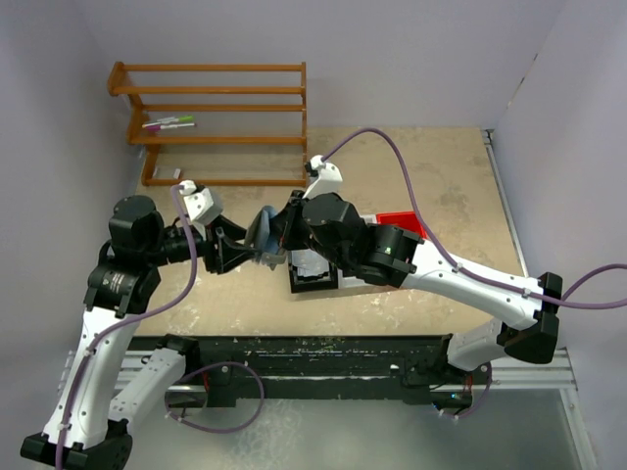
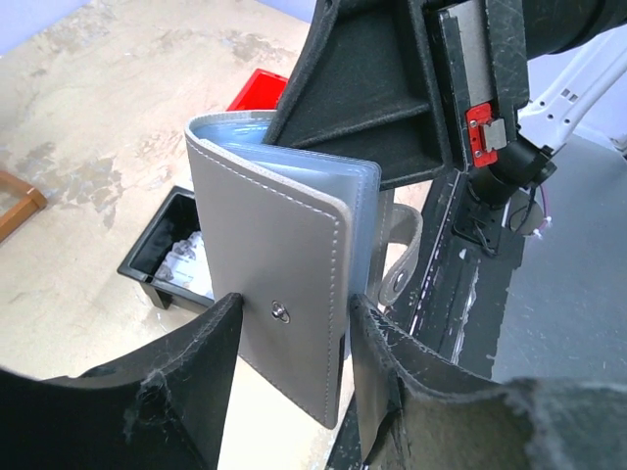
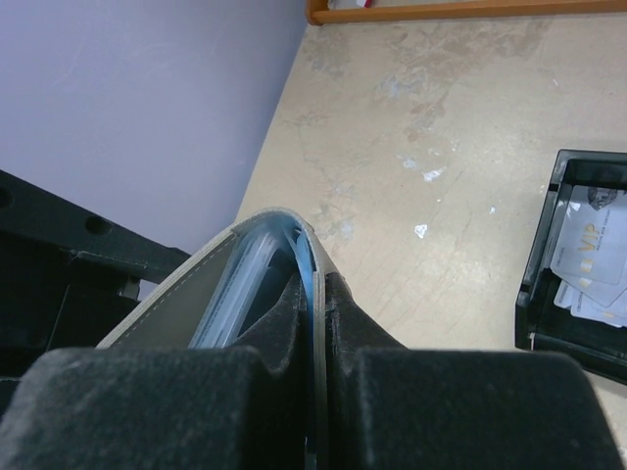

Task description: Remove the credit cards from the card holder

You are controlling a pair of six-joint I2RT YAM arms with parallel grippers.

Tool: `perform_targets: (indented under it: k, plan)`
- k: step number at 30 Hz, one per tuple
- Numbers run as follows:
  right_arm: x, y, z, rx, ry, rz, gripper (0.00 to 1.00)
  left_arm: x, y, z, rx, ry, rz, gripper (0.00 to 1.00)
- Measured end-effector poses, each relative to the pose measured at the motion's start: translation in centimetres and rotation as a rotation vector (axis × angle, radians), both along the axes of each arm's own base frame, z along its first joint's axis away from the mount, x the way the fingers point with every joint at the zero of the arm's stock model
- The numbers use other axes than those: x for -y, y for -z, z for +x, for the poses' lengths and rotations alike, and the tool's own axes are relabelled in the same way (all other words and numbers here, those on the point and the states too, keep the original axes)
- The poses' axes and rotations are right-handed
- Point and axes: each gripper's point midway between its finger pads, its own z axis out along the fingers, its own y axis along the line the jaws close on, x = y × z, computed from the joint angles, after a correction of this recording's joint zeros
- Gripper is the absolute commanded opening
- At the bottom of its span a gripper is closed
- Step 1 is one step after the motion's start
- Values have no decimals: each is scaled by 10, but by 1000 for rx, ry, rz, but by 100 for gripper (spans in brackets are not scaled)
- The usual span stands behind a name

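Left wrist view shows the card holder [image 2: 284,284] standing upright in mid-air above the tabletop [image 2: 88,127], its grey stitched cover with the small metal snap stud facing the camera. The holder is partly open, and clear plastic sleeves [image 2: 364,186] fan out behind the front cover. The left pincer [image 2: 292,323] has one dark finger on each side of the cover's lower half, close against its two edges. From this angle I cannot tell whether they are pressing on it or only flanking it.

In the right wrist view, the right pincer [image 3: 315,289] is clamped tight on one thin blue-grey leaf of the holder, which curves up out of the closed fingers.

In the top external view, the two arms meet over the middle of the tabletop with the holder between them. A black bin [image 3: 539,264] sits on the tabletop just below and to the right of the holder. Inside it lie pale credit cards [image 3: 588,259], overlapping, one with gold lettering. A red bin [image 1: 397,220] sits beyond the black one, mostly hidden by the right arm. A wooden rack [image 1: 216,108] stands at the far left corner, with markers [image 1: 168,123] on one shelf.
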Motion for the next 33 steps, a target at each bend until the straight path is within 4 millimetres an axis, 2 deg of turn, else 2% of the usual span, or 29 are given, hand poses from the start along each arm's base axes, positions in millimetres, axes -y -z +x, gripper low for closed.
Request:
perform_targets:
  k: [4,7,14,22,28,33]
  plan:
    - [0,-1,1,0,3,5,0,-1,1,3,2,-21,-2,62]
    - [-1,-1,0,-2,0,10,0,1,1,2,-11,-11,-13,64]
    - [-1,-1,-1,-4,-3,8,0,2,4,1,-14,4,-16,53]
    - [1,1,3,-3,11,5,0,-4,4,8,7,-58,2,41]
    - [4,6,3,-1,14,7,0,-10,1,15,40,-123,13,39]
    - [7,4,-9,1,-26,42,0,-14,1,21,46,-158,21,38]
